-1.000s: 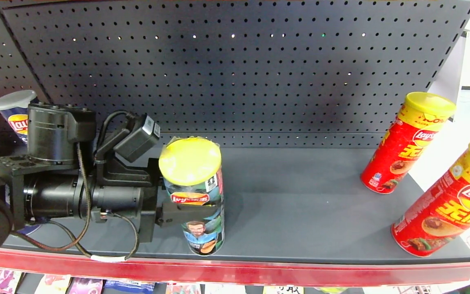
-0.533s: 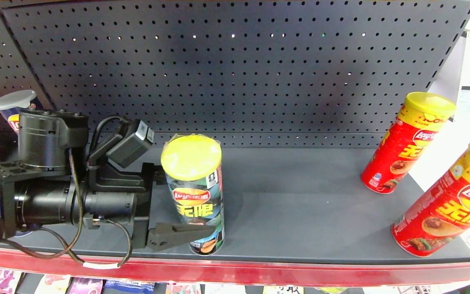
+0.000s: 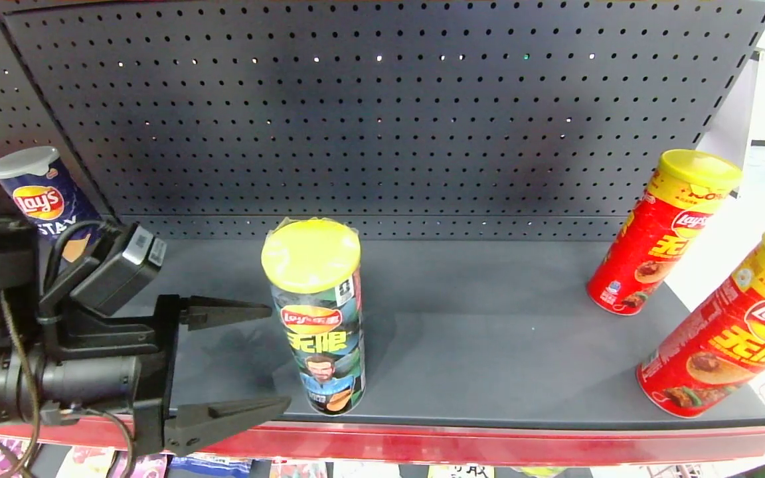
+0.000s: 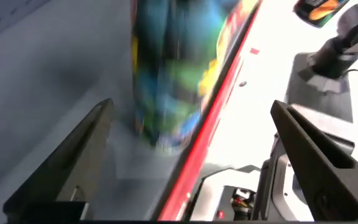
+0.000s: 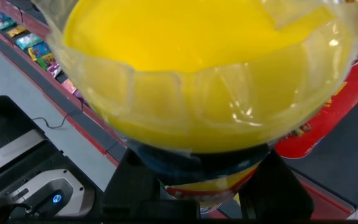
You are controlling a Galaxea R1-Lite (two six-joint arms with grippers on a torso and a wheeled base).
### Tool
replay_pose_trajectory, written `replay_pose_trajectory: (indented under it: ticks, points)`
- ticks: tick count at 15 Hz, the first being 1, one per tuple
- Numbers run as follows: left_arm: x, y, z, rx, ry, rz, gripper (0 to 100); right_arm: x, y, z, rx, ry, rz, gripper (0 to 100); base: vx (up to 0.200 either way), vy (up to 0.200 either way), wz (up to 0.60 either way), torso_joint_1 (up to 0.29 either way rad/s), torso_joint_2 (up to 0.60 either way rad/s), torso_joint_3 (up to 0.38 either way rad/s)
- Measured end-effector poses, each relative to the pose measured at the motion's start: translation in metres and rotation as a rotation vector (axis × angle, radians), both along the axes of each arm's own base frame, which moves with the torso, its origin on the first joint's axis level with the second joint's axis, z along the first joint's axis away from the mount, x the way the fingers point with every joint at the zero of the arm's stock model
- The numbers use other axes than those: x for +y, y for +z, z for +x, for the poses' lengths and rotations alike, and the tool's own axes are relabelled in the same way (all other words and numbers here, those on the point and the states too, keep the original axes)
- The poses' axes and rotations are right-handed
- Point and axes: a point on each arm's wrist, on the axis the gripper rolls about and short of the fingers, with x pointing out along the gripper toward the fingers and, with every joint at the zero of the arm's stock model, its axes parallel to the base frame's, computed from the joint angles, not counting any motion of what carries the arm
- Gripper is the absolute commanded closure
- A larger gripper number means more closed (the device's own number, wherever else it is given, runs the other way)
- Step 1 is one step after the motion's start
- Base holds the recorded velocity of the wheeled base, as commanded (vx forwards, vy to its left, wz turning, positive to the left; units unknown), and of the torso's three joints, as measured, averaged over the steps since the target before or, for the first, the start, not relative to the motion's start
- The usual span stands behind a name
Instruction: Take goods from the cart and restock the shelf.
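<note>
On the shelf (image 3: 489,345), near its front edge, a chip can (image 3: 319,318) stands upright. The left gripper (image 3: 278,355) sits just beside it, jaws spread wide, touching nothing. The right gripper (image 5: 204,190) appears to clamp a second can (image 5: 191,81) with a yellow lid, though its fingers are mostly hidden.

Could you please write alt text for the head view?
An upright dark chip can with a yellow lid stands near the front edge of a grey shelf, with the open left gripper just to its left, not gripping it. Two red chip cans stand at the shelf's right end, and a blue chip can at the back left.
</note>
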Motion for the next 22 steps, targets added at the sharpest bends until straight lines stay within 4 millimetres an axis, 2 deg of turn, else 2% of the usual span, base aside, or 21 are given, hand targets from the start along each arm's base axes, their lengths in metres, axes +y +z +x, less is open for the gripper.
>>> replay_pose_trajectory:
  ticks: [3,9,11,15,19,22]
  points:
    - [0.020,-0.005,-0.024,-0.037,0.191,0.047,0,0.000,-0.001,0.001,0.007,0.000,-0.002,100,0.000,0.000,0.00,0.000,0.00,0.000]
    - [0.050,0.005,-0.061,-0.193,0.928,0.198,0,0.001,-0.001,0.002,0.012,0.000,-0.003,100,0.000,0.000,0.00,0.000,0.00,0.000]
    - [0.056,0.004,-0.074,-0.200,1.072,0.247,0,0.000,0.000,0.002,0.008,-0.002,-0.003,100,0.000,0.000,0.00,0.000,0.00,0.000]
    - [0.062,0.004,-0.099,-0.256,1.092,0.212,0,0.000,0.001,0.002,0.004,-0.022,-0.004,100,0.000,0.000,0.00,0.000,0.00,0.000]
    - [0.070,-0.011,-0.130,-0.292,1.046,0.339,0,0.000,0.003,0.002,-0.003,-0.023,-0.002,100,0.000,0.000,0.00,0.000,0.00,0.000]
    - [0.074,-0.012,-0.142,-0.331,1.058,0.315,0,0.000,0.004,0.002,-0.004,-0.024,-0.002,100,-0.067,0.000,0.00,0.002,0.00,0.001]
